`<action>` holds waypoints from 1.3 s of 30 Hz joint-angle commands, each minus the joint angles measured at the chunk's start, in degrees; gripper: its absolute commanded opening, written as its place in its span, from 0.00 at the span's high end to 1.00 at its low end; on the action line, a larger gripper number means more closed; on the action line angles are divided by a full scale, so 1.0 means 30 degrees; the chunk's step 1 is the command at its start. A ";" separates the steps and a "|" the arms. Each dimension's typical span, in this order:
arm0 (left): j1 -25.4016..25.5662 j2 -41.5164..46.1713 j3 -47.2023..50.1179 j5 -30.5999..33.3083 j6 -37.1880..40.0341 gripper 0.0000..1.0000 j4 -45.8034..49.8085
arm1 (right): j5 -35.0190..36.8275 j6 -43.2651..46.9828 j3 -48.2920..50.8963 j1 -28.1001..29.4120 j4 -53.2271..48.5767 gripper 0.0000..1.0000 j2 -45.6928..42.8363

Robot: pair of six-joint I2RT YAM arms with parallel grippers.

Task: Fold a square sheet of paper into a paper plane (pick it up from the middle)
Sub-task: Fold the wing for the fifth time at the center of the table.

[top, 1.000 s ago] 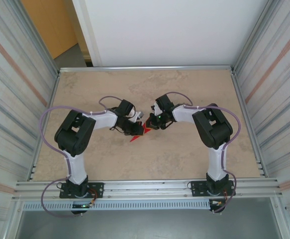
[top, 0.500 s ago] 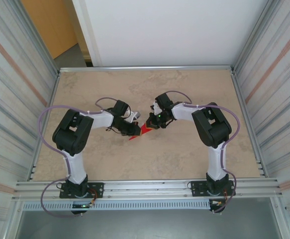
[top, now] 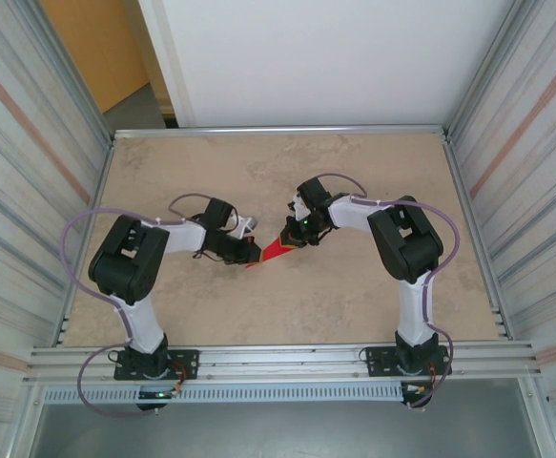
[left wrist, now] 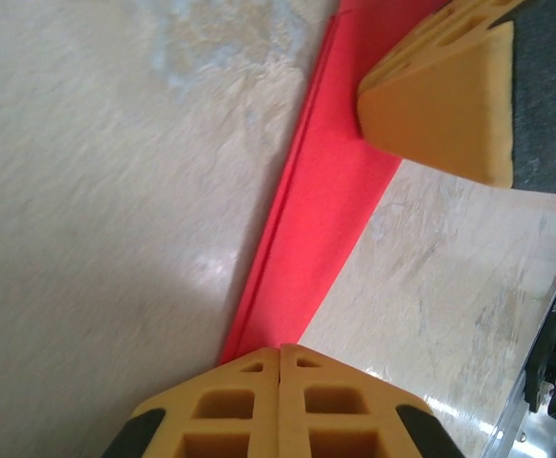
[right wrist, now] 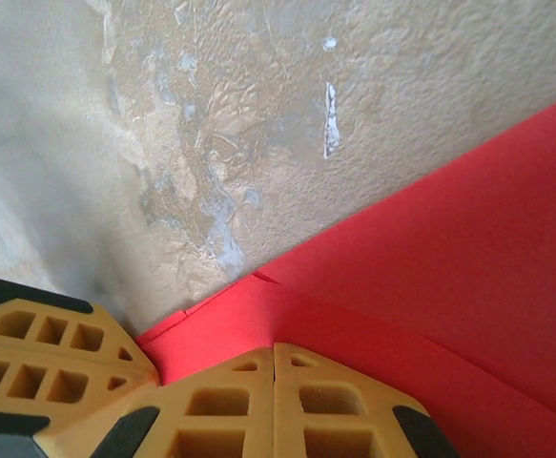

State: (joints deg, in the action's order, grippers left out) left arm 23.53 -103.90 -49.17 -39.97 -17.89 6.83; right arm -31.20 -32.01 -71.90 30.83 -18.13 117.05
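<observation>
Top external, paper plane [top: 276, 250] flat on table [top: 354, 315] — both jaws closed, touching it

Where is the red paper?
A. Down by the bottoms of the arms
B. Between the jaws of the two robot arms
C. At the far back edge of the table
B: the red paper sits in the middle of the table, reaching from the left gripper to the right gripper, well away from the back edge and the arm bases.
</observation>
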 commanded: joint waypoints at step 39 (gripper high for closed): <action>-0.0792 0.8562 0.2541 0.4601 -0.3937 0.78 0.3957 | 0.1469 0.2661 -0.2454 -0.0595 -0.5087 0.75 -0.2824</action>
State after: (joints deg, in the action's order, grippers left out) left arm 21.69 -81.52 -38.70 -29.89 -28.51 14.61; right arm -29.58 -23.44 -77.17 28.32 -30.22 114.85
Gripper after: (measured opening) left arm 0.199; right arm 0.219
